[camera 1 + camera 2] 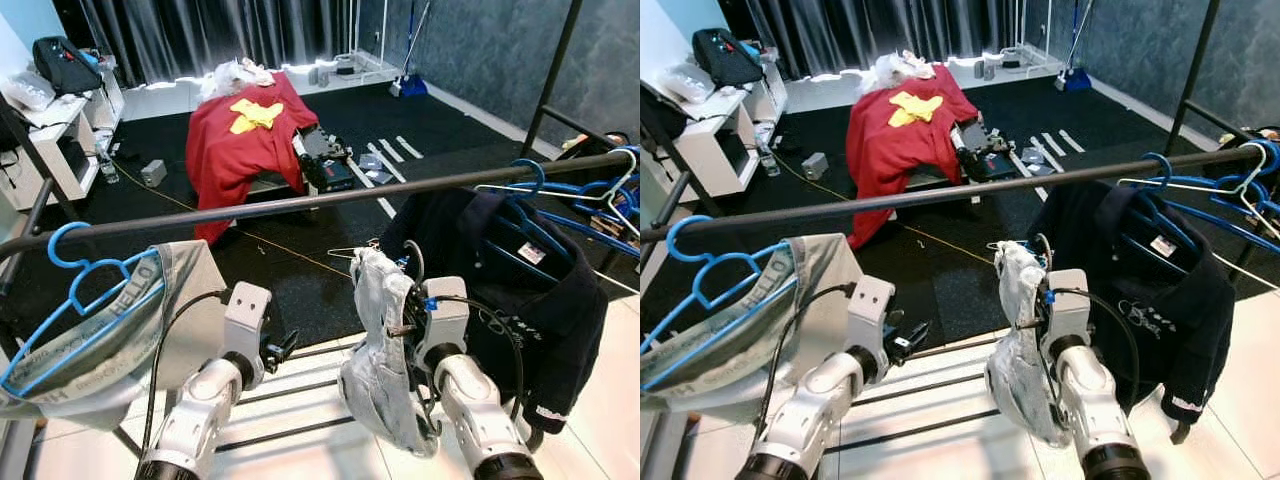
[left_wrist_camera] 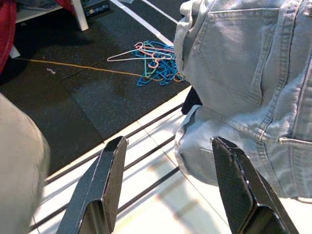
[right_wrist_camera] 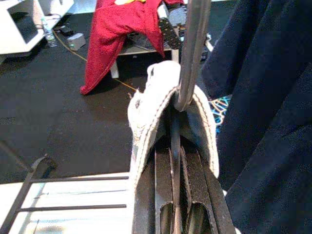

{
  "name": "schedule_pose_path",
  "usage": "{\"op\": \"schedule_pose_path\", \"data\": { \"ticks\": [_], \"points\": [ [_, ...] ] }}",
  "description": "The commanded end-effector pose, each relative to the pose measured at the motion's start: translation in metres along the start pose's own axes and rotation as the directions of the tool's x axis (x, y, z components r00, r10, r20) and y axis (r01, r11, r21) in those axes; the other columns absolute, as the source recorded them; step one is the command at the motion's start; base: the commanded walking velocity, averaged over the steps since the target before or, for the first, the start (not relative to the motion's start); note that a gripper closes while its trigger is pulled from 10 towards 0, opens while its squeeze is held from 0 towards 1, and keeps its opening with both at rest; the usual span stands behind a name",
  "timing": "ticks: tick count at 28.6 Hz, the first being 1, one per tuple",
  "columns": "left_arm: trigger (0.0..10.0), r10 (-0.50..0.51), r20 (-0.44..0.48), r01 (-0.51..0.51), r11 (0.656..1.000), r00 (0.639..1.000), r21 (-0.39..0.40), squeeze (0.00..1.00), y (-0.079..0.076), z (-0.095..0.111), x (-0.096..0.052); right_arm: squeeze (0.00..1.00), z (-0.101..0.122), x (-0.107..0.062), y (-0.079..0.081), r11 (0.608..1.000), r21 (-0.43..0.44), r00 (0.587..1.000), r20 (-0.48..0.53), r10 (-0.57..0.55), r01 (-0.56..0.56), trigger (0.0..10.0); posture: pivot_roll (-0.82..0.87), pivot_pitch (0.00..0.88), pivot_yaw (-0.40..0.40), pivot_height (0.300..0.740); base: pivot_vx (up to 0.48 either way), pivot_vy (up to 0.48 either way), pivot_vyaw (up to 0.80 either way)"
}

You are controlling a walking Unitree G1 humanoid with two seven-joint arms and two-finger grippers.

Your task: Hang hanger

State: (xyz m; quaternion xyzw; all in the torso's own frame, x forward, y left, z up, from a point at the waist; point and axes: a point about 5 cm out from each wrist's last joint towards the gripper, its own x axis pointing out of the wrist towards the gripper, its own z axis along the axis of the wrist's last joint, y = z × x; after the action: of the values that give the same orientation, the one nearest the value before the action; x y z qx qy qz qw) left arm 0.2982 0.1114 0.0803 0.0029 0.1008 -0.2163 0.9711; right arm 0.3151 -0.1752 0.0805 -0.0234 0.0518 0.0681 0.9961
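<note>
Right gripper clenched on hanger carrying jeans, hook just below rail; left gripper released, idle beside.

Two silver arms with glossy rounded segments and black joint rings. Pale grey boxy wrist block on the left arm and right arm. Black cables looping from forearm to wrist, blue clip on right one. Left gripper: two long flat black fingers, slightly glossy.
</note>
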Motion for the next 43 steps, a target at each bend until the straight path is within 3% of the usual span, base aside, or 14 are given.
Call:
{"op": "schedule_pose_path", "data": {
  "ticks": [1,13,27,36,43],
  "points": [
    [10.0,0.011,-0.008,-0.011,1.0,1.0,-0.001,0.0,0.003,-0.002,-0.002,0.0,0.008,0.003,0.004,1.0,0.004,0.999,0.045,0.013,-0.013,10.0,-0.07,0.018,0.03,0.74,-0.364,0.0,0.0],
    [10.0,0.02,-0.001,-0.02,1.0,1.0,0.0,0.0,0.006,0.0,-0.002,0.0,0.007,0.004,0.006,1.0,0.007,0.999,0.042,0.018,-0.018,10.0,-0.07,0.022,0.033,0.74,-0.335,0.0,0.0],
    [10.0,0.008,-0.059,-0.004,0.998,0.998,0.068,0.0,0.008,0.0,0.0,0.0,0.003,0.006,0.005,0.995,0.1,1.0,0.026,-0.009,0.006,10.0,-0.05,0.028,0.051,0.74,0.0,0.0,0.0],
    [10.0,0.029,-0.084,-0.022,0.996,0.996,0.087,0.0,0.014,-0.001,0.004,0.0,0.004,0.007,0.006,0.994,0.113,1.0,0.018,-0.011,0.009,10.0,-0.05,0.03,0.071,0.74,0.0,0.0,0.0],
    [10.0,0.031,-0.073,-0.025,0.996,0.997,0.082,0.0,0.008,0.005,0.012,0.0,0.016,0.017,-0.002,0.982,0.166,0.995,0.026,-0.097,0.092,10.0,-0.05,0.041,0.055,0.74,0.0,0.0,0.0]
  ]
}}
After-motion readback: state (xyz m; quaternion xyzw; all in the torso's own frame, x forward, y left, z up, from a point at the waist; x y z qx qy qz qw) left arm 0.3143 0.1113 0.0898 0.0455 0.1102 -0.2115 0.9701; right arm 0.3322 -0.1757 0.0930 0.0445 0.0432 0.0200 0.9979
